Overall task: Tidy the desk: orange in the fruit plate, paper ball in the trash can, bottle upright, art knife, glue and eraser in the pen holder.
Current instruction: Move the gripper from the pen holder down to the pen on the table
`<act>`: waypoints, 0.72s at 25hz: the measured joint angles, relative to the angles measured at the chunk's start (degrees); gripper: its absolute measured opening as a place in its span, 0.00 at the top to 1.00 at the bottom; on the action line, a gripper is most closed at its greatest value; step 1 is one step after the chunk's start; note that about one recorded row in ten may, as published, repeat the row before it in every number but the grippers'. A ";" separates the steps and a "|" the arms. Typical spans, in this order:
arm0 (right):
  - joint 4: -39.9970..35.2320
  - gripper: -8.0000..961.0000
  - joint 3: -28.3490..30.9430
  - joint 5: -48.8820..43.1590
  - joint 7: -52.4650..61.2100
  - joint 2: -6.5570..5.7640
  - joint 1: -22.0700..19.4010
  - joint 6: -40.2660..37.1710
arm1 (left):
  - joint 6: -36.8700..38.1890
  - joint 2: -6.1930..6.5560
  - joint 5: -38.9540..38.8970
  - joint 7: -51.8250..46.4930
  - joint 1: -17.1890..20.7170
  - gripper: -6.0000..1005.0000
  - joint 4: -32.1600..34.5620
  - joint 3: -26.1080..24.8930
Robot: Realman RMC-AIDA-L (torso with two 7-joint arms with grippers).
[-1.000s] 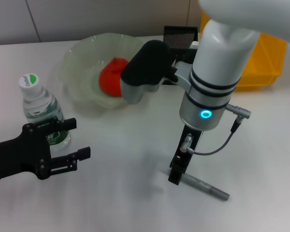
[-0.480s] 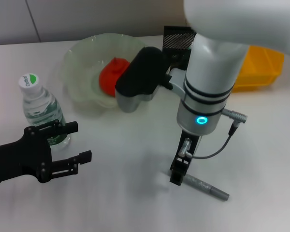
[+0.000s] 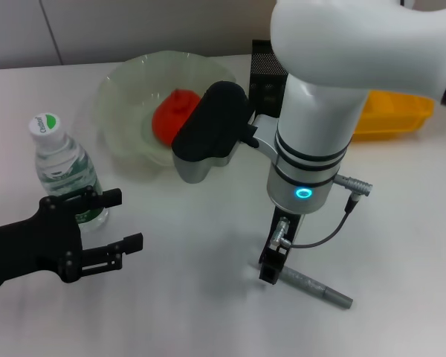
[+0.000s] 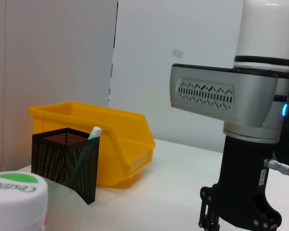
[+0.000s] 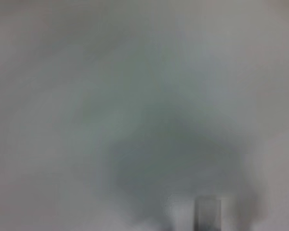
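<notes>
The orange [image 3: 175,115] lies in the pale green fruit plate [image 3: 123,89]. At the left the bottle [image 3: 62,169] stands upright, its cap [image 4: 14,204] close in the left wrist view. My left gripper [image 3: 123,221] hovers open just right of the bottle, holding nothing. The grey art knife [image 3: 314,287] lies flat on the table. My right gripper [image 3: 268,269] points straight down onto the knife's left end. The black mesh pen holder [image 4: 65,159] holds a white-tipped green stick [image 4: 93,133]. Behind it is the yellow trash can [image 4: 113,137]. Paper ball and eraser are out of view.
The right arm's bulky wrist [image 3: 208,134] hangs over the plate's near rim and hides part of the pen holder [image 3: 266,63]. The trash can [image 3: 398,111] sits at the back right. White table [image 3: 193,297] stretches between the two grippers.
The right arm's upper body has leaned left and lower while its gripper stays at the knife's end. The left gripper has crept slightly right. The knife has not moved.
</notes>
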 joint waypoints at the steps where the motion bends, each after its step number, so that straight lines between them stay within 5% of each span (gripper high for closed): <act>1: 0.09 0.35 -0.20 0.00 0.09 0.00 0.06 0.20 | -0.02 0.00 0.00 0.00 0.00 0.20 -0.03 0.00; 12: 2.56 0.52 -3.69 3.78 0.55 0.00 1.65 1.78 | -0.22 0.00 0.01 0.08 0.00 0.20 -0.06 0.00; 18: 3.70 0.52 -3.97 4.20 0.57 0.00 2.08 2.36 | -0.36 0.00 0.01 0.10 0.00 0.20 -0.05 0.00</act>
